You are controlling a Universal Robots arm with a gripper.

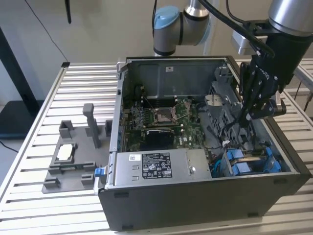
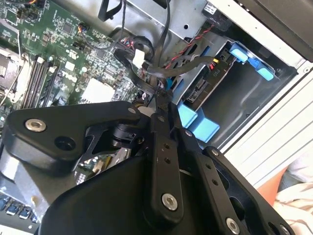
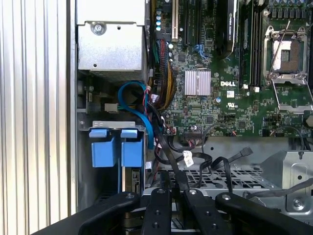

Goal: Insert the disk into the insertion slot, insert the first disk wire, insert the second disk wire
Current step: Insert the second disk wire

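Fingers pinch a black wire just above the disk seated in its slot, at the exterior view's right.

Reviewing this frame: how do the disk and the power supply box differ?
The disk shows bright blue plastic; the power supply box is silver metal with a label. The disk sits at the exterior view's right, the power supply box left of it. Both lie inside the case.

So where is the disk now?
The disk sits in the case's near corner at the exterior view's right, beside the silver box, below the claw.
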